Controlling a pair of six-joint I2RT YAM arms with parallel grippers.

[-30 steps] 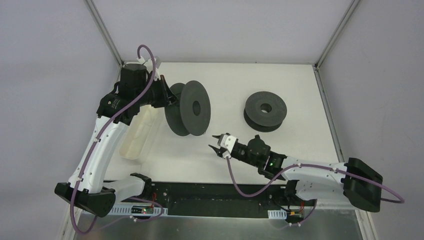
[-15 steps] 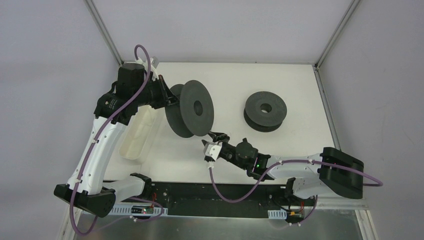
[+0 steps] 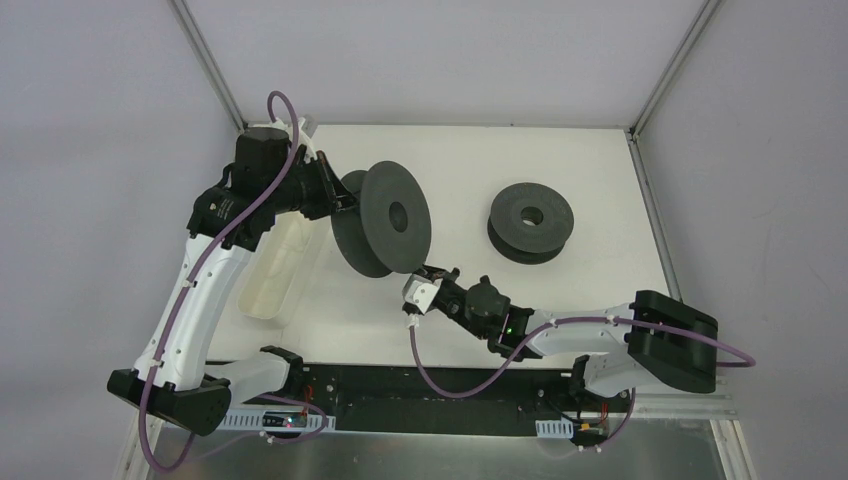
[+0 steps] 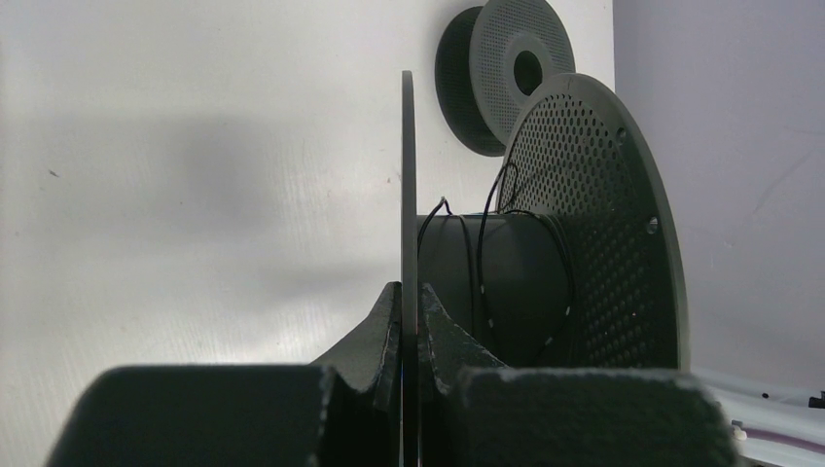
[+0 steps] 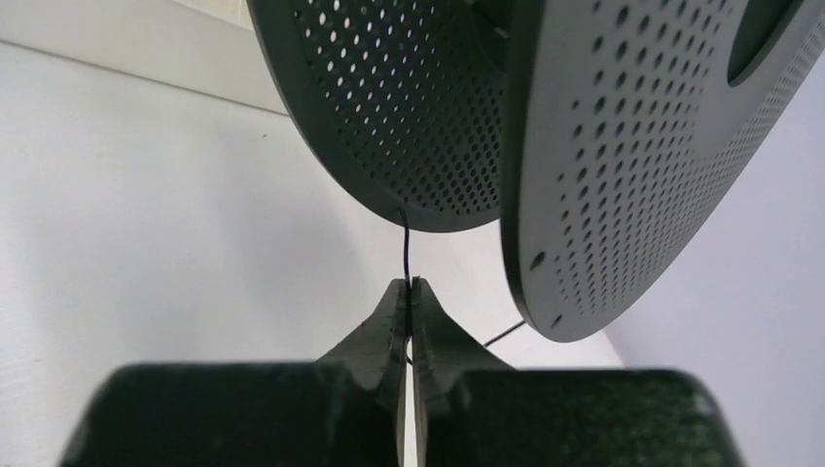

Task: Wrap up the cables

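The left gripper [image 4: 410, 292] clamps the flange of the upright spool [image 3: 395, 215]; the right gripper [image 5: 410, 284], at its 6 o'clock, pinches the cable [image 5: 405, 243]; second spool [image 3: 531, 222] at 3 o'clock.

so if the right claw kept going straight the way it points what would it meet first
Most likely the lower rim of the perforated dark grey spool, straight ahead of the right claw, which is pinching the thin black cable. Depth is unclear; it might slip between the two flanges.

Flat white tabletop [image 3: 470, 160] at centre; pale lilac-grey walls [image 3: 440, 50] nine through three o'clock; slim aluminium posts [image 3: 206, 60] at eleven and one.
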